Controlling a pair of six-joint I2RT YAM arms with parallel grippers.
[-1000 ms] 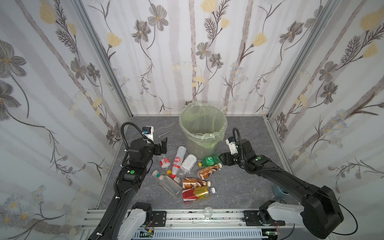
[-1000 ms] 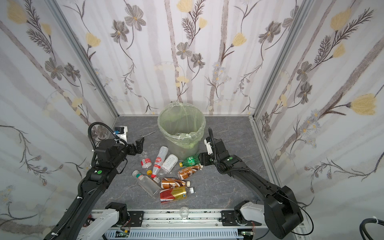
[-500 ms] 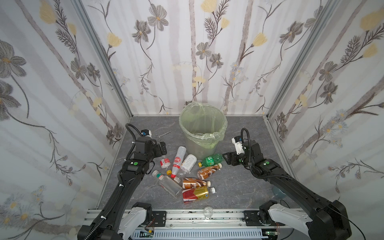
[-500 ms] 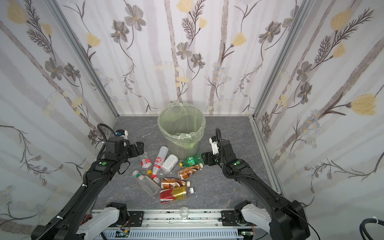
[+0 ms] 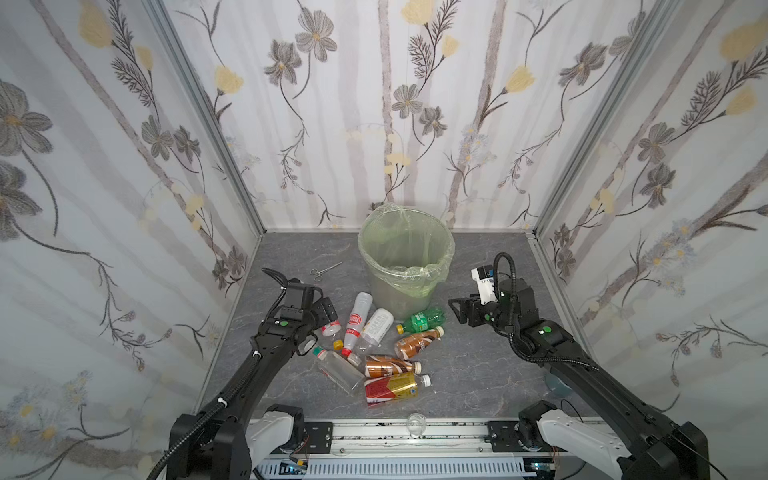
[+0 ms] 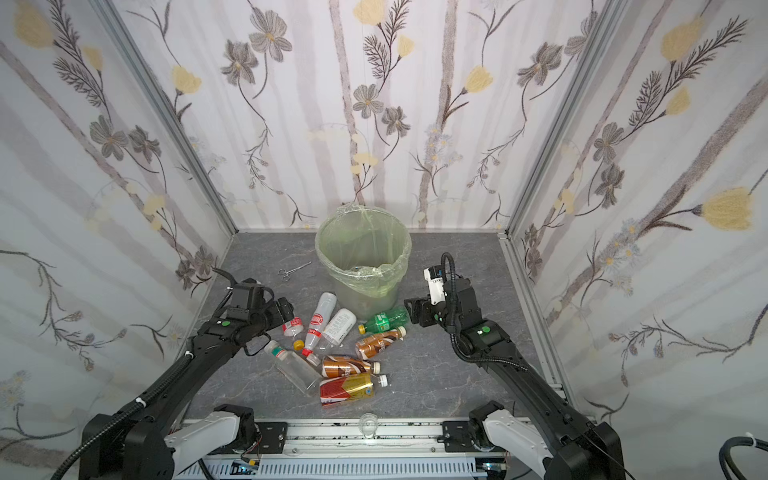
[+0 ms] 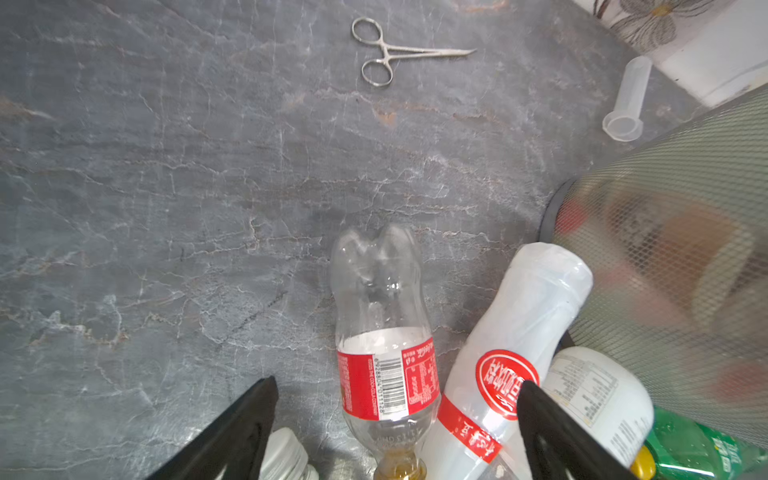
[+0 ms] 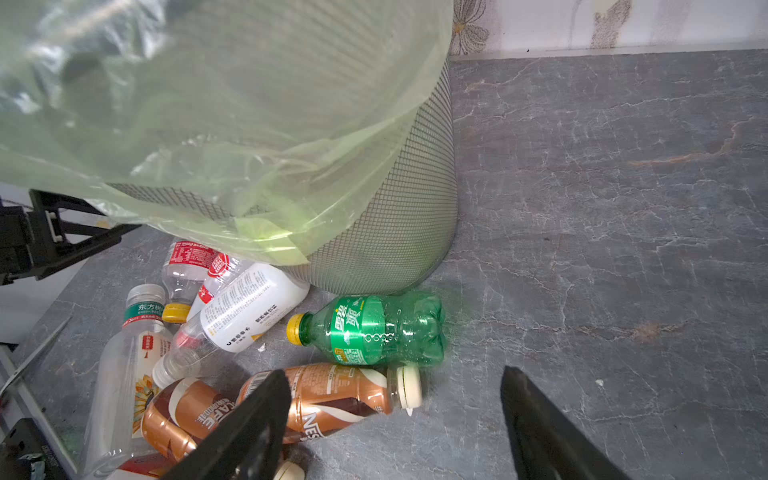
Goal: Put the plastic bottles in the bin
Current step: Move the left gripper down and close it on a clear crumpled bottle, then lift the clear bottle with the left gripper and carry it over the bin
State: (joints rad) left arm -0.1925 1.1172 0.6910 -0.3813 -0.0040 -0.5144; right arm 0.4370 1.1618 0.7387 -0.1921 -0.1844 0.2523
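Hovering L gripper (image 7: pixel 397 382), fingers wide, empty, frames clear red-label bottle (image 7: pixel 382 316) beside bin (image 5: pixel 392 286); long axis runs cap-first toward wrist. R gripper (image 8: pixel 395 372), wide too, sits nearer green bottle (image 8: pixel 374 328) at bin's foot.

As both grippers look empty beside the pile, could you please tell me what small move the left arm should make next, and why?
Probably lower the left gripper and close it on the clear red-labelled bottle. In the left wrist view its jaws stand open and empty, with that bottle lying on the table between them, not yet gripped.
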